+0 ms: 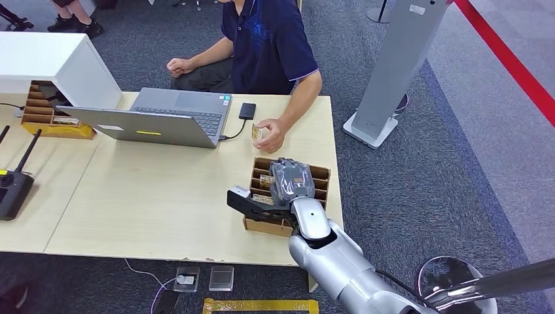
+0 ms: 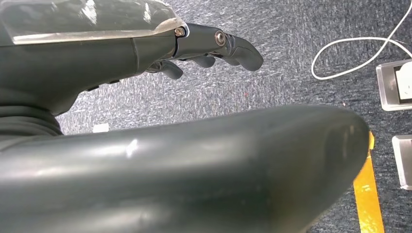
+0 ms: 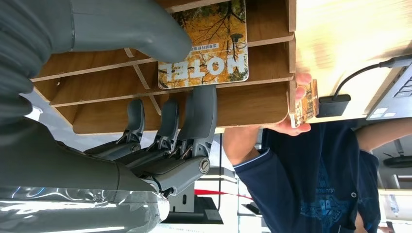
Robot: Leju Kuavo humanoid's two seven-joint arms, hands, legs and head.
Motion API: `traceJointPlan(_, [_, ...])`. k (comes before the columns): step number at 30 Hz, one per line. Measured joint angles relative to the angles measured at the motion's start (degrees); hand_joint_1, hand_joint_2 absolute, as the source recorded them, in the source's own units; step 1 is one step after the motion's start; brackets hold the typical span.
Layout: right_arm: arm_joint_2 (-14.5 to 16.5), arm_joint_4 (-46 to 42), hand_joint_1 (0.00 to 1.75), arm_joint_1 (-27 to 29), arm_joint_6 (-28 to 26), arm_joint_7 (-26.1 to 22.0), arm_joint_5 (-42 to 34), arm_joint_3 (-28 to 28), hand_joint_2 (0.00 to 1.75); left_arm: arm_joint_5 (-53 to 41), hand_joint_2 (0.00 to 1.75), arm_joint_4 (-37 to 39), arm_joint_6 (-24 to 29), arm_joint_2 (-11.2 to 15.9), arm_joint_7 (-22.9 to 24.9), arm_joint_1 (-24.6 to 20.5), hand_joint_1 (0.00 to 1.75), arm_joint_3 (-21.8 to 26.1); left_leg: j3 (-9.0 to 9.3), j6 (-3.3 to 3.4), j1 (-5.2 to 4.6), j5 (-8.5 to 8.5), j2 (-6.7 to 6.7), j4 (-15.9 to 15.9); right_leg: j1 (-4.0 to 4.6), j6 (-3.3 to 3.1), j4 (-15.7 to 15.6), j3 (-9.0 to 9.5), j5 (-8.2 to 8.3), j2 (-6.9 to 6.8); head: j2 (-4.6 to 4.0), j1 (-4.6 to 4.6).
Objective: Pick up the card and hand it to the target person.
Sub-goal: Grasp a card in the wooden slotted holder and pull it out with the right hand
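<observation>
An orange "HOTEL" card stands in a slot of the brown wooden rack. My right hand reaches into that rack, with the thumb over one corner of the card and the fingers at its opposite edge. From the head view the right hand covers the rack near the table's right edge. A seated person in a dark blue shirt holds another card just beyond the rack. My left hand hangs over the carpet, fingers loosely bent, holding nothing.
An open laptop and a small black device with a cable lie on the table. A second rack and a white box stand far left, beside a black remote. A grey stand rises right of the table.
</observation>
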Motion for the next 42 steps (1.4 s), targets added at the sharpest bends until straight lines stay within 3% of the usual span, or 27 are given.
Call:
traceJointPlan(7, [0.1, -0.6, 1.3, 0.0, 0.0, -0.3, -0.4, 0.0, 1.75, 0.1, 0.0, 0.0, 0.0, 0.0, 0.0, 0.0, 0.0, 0.0, 0.0, 0.0, 0.0, 0.0, 0.0, 0.0, 0.0, 0.0, 0.0, 0.0, 0.0, 0.0, -0.01, 0.01])
traceJointPlan(31, [0.3, -1.3, 1.51, 0.2, 0.2, -1.0, -0.8, 0.0, 1.75, 0.2, 0.0, 0.0, 0.1, 0.1, -0.6, 0.0, 0.0, 0.1, 0.01, 0.0, 0.0, 0.0, 0.0, 0.0, 0.0, 0.0, 0.0, 0.01, 0.0, 0.0, -0.01, 0.0])
traceJointPlan(42, [-1.8, -8.9, 1.52, 0.2, 3.5, 0.0, -1.1, -1.3, 1.75, 0.4, 0.0, 0.0, 0.2, 0.1, -0.8, 0.2, 0.0, 0.1, 0.01, 0.0, 0.0, 0.0, 0.01, 0.0, 0.0, 0.0, 0.0, 0.0, 0.0, 0.0, -0.01, 0.01])
